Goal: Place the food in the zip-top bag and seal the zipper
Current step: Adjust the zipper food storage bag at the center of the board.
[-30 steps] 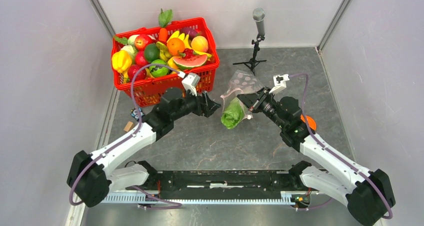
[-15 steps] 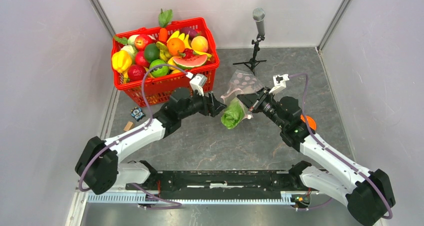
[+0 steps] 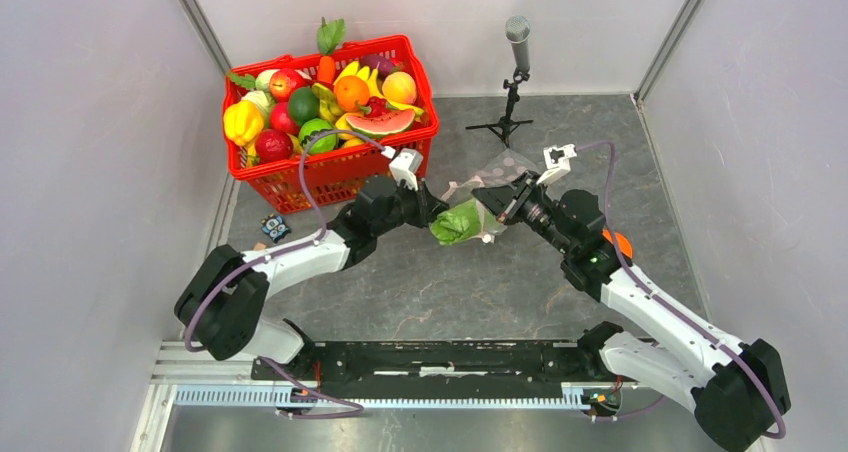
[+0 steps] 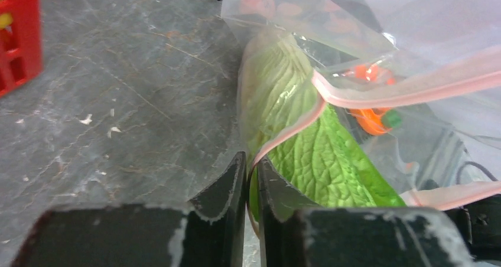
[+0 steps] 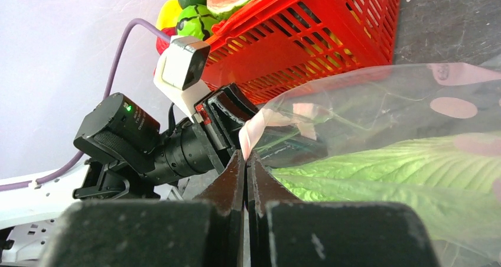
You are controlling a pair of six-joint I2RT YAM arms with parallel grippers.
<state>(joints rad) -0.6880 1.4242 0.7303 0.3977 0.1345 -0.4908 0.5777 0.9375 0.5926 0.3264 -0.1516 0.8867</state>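
Observation:
The clear zip-top bag (image 3: 497,168) hangs between my two grippers above the grey floor, and the green cabbage (image 3: 455,223) lies in its mouth, its leafy end sticking out. My left gripper (image 3: 433,212) is shut on the bag's rim, with the pink zipper (image 4: 402,93) strip running down between its jaws (image 4: 251,160) beside the cabbage (image 4: 319,160). My right gripper (image 3: 492,206) is shut on the opposite pink edge (image 5: 244,156), the bag (image 5: 378,95) and cabbage (image 5: 402,178) just beyond it. More toy food fills the red basket (image 3: 330,168).
A microphone on a small tripod (image 3: 516,82) stands behind the bag. An orange toy (image 3: 618,243) lies on the floor by the right arm. A small dark object (image 3: 275,227) sits near the left wall. White walls enclose three sides.
My left arm reached right to the bag and its jaws closed on the rim. The bag and cabbage stayed about where they were. The right gripper kept its grip.

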